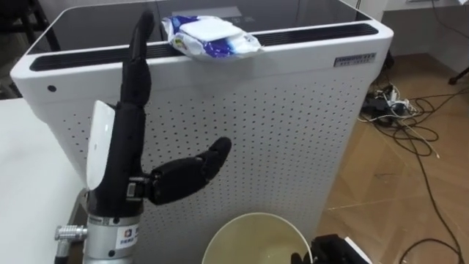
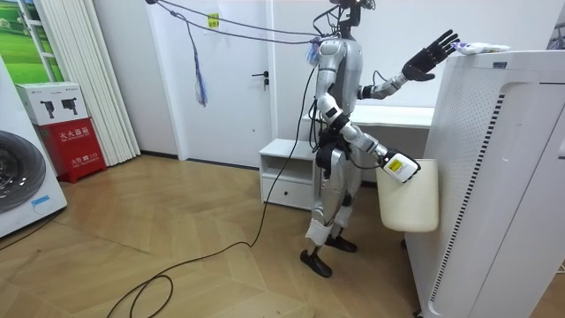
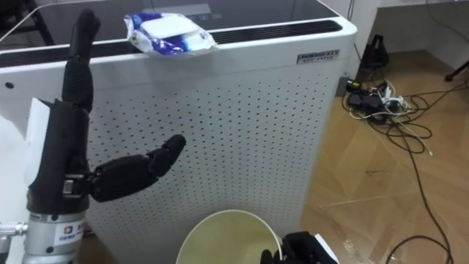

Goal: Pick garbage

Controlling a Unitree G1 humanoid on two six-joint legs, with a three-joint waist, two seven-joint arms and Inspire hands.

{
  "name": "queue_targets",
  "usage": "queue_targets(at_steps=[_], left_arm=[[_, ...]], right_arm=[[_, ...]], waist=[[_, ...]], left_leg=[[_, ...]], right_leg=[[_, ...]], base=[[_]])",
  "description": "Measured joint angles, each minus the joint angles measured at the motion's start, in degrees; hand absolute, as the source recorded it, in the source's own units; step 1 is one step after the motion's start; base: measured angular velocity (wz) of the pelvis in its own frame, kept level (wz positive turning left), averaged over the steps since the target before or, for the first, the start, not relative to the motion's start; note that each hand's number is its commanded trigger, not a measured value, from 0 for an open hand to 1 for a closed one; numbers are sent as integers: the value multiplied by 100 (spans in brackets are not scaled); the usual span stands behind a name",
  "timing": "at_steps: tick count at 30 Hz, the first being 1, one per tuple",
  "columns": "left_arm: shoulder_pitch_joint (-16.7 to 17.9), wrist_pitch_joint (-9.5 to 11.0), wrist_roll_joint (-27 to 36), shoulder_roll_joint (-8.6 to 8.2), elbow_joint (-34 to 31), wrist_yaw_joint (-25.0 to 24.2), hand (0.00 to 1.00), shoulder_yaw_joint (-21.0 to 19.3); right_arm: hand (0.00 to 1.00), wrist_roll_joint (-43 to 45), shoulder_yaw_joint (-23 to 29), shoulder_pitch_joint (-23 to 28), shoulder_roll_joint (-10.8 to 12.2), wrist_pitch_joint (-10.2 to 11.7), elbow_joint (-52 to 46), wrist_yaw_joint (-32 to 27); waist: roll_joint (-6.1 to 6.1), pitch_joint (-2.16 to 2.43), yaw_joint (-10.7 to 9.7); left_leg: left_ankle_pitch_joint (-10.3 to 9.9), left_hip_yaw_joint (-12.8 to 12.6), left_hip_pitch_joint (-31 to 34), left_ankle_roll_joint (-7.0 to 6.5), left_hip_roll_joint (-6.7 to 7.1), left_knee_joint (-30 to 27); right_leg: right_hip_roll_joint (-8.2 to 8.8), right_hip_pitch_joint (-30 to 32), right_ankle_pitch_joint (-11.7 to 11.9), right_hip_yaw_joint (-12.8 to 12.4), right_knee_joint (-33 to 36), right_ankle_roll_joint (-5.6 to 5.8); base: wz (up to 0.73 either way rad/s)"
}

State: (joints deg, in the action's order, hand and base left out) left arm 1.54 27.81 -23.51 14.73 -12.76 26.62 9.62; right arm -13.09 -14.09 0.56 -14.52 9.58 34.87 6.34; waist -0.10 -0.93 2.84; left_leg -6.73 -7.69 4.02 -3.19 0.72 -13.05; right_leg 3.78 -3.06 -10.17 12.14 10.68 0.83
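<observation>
A crumpled white and blue packet (image 1: 210, 37) lies on the top front edge of a tall white perforated appliance (image 1: 278, 117). My left hand (image 1: 124, 147) is raised in front of the appliance with its fingers straight up and thumb out, open. Its fingertips reach the top edge just left of the packet without touching it. Low down, my right hand (image 1: 326, 253) grips the rim of a cream waste bin (image 1: 249, 218) held against the appliance's front. In the room view I stand facing the appliance, with the bin (image 2: 408, 199) hanging at hip height.
A white tabletop (image 1: 29, 169) lies to my left. Cables and a power strip (image 1: 396, 110) sprawl over the wooden floor right of the appliance. The room view shows a low white cabinet (image 2: 287, 168) behind me and a washing machine (image 2: 22, 177) far off.
</observation>
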Motion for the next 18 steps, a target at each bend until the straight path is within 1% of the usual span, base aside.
queue_targets(at_steps=[5, 8, 10, 15, 18], left_arm=[[-3, 0, 2, -3, 0, 42, 0, -56], [-2, 0, 6, -4, 0, 84, 0, -57], [-2, 0, 2, -5, 0, 139, 0, -67], [-2, 0, -152, -3, 0, 192, 0, -86], [-14, 0, -227, -3, 0, 202, 0, -83]], right_arm=[[100, 4, -3, 20, -44, 0, 0, 14], [100, 4, -22, 106, -75, 0, -4, 7], [100, 10, -25, 107, -77, 0, -50, 8], [100, 15, -25, 118, -132, -27, -190, 11], [100, 16, -43, 118, -119, -33, -190, 10]], waist=[[25, -2, 24], [36, -2, 88], [52, -2, 76], [51, -3, 73], [50, -3, 58]], left_leg=[[-20, -8, -8, 20, -4, 49], [-23, -76, -82, 24, -10, 127], [-24, -83, -79, 23, -5, 137], [-24, -81, -79, 23, -3, 137], [-23, -80, -79, 24, -3, 137]], right_leg=[[-7, 5, 2, -1, -7, -4], [-9, -5, 2, -66, -6, -3], [-3, 4, 1, -65, -6, -3], [-2, 5, 1, -60, -10, -2], [-2, 4, 1, -65, -15, -2]], base=[[-1], [-11], [-5], [0], [0]])
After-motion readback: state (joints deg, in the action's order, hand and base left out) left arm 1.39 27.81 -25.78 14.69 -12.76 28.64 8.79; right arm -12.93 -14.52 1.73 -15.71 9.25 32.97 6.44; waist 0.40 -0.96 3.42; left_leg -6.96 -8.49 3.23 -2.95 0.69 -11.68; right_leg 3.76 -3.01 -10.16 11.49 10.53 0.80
